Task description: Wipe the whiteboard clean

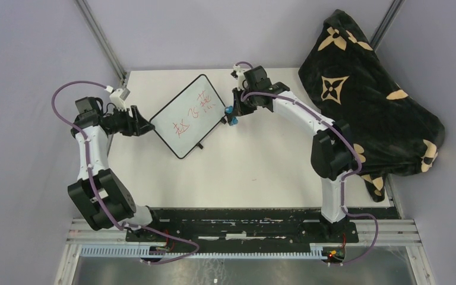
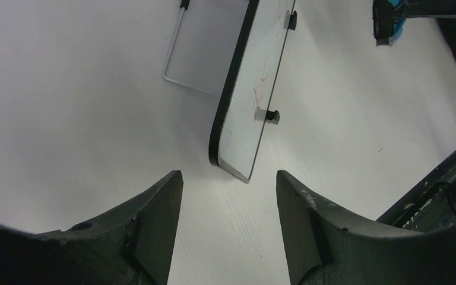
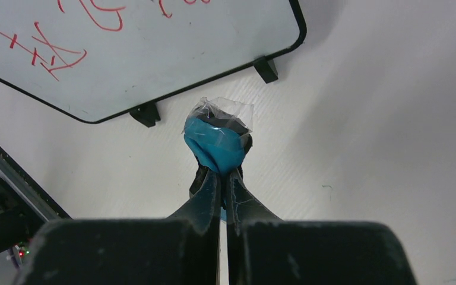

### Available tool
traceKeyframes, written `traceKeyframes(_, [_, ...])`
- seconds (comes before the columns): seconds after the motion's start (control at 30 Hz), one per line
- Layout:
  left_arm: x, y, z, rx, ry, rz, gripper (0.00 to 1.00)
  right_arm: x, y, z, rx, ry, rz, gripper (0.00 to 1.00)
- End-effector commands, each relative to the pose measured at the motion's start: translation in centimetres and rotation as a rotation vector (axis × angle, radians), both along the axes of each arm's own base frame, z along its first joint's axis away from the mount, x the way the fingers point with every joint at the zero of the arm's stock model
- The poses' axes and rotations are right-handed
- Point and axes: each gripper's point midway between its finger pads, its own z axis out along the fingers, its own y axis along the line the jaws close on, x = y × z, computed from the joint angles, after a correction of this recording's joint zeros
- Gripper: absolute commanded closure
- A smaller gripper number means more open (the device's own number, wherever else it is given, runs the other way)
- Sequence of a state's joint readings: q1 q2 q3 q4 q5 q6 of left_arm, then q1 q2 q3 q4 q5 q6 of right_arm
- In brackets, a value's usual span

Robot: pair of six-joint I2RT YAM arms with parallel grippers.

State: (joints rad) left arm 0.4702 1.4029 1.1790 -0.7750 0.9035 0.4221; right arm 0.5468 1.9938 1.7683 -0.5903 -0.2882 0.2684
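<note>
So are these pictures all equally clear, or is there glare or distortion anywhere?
Top view: soft even light, faint shadows, red writing on the board sharp. Left wrist view: board seen steeply, stretched out; the near fingers dark and soft. Right wrist view: the clear wrap on the eraser glints.

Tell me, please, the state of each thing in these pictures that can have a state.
Small white whiteboard with thin black frame: red writing on it, not erased.
Small blue-and-black eraser block: gripped, off the board, beside its edge with the feet.
Right gripper: shut on the eraser block.
Left gripper: open, empty, near the board's corner.
Black cloth with tan flower pattern: crumpled, at the table's far right.
</note>
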Motion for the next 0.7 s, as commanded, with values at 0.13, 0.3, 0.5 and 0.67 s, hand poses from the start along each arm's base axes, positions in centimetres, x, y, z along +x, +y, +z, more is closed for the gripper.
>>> traceKeyframes(0.13, [4.1,0.7,2.4,-0.06,-0.116,-0.02,0.38,4.8,4.2,5.4,0.187,-0.124,-0.003,0.99])
traceKeyframes(0.3, [4.4,0.3,1.6,-0.106,-0.102,-0.047,0.42,6.2,5.5,7.2,0.235,-0.163,0.001,0.99])
traceKeyframes(0.5, [4.3,-0.7,1.3,-0.108,-0.099,-0.077,0.44,7.8,6.7,8.3,0.273,-0.181,-0.017,1.0])
traceKeyframes(0.67, [4.2,-1.5,1.0,-0.115,-0.089,-0.096,0.47,8.4,7.5,8.0,0.264,-0.209,-0.026,0.99])
